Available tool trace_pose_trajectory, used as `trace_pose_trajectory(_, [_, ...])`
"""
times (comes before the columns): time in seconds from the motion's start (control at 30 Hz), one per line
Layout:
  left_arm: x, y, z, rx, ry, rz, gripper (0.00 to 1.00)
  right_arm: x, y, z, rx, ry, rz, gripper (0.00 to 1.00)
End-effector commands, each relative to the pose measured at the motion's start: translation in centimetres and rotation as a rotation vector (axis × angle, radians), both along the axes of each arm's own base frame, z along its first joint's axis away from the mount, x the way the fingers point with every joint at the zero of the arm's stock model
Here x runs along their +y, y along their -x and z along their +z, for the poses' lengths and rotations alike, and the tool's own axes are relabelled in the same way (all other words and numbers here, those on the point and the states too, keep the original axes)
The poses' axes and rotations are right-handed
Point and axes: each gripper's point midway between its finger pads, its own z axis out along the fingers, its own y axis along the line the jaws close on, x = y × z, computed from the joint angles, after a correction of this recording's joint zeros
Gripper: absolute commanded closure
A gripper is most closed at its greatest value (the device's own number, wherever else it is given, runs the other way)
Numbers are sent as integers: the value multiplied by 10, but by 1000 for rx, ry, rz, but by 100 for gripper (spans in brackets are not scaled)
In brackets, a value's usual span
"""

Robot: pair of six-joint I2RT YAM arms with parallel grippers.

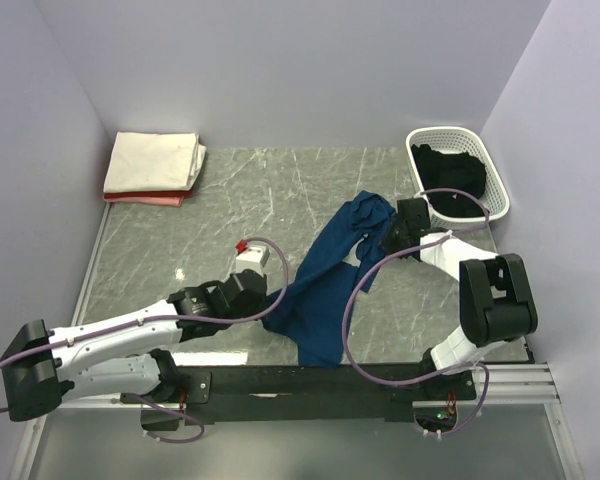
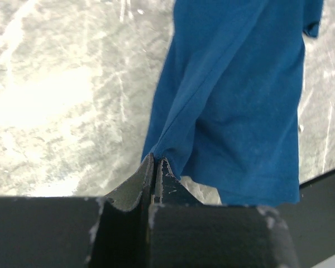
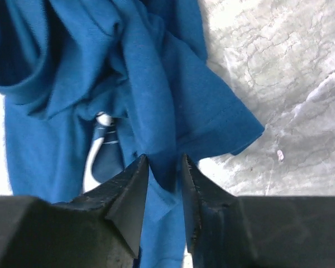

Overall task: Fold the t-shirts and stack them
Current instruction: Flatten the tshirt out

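Observation:
A navy blue t-shirt (image 1: 325, 285) lies crumpled in a long strip across the table's middle. My left gripper (image 1: 271, 300) is at its near left edge, shut on a pinch of the hem (image 2: 163, 152). My right gripper (image 1: 388, 234) is at the shirt's far end. Its jaws stand apart around a fold of blue cloth (image 3: 164, 162), beside a sleeve (image 3: 223, 128) and a bit of white print (image 3: 92, 162). A cream-white folded t-shirt (image 1: 155, 160) lies on a pink-red one (image 1: 145, 198) at the back left. A black t-shirt (image 1: 445, 170) sits in the basket.
The white lattice basket (image 1: 445, 132) stands at the back right corner, just behind my right arm. Purple walls close in the marble table (image 1: 260, 190) on three sides. A black rail (image 1: 310, 380) runs along the near edge.

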Motion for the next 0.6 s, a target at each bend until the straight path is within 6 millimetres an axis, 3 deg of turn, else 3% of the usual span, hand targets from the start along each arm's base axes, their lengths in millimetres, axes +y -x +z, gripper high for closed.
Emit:
trace_pose_trajectory(0.0, [2, -6, 8, -6, 35, 2, 99, -7, -20, 8, -32, 36, -18, 67])
trace_pose_trajectory(0.03, [3, -8, 10, -8, 38, 7, 99, -12, -23, 11, -27, 59, -35, 72])
trace_pose_trajectory(0.07, [6, -11, 12, -13, 39, 19, 99, -17, -24, 13, -30, 69, -45, 84])
trace_pose_trajectory(0.17, [16, -20, 20, -20, 46, 64, 99, -30, -30, 35, -67, 86, -77, 99])
trace_pose_trajectory(0.4, [47, -49, 53, -66, 49, 196, 99, -55, -40, 112, -190, 122, -141, 100])
trace_pose_trajectory(0.57, [87, -78, 98, -148, 4, 321, 99, -64, -45, 178, -294, 140, -172, 100])
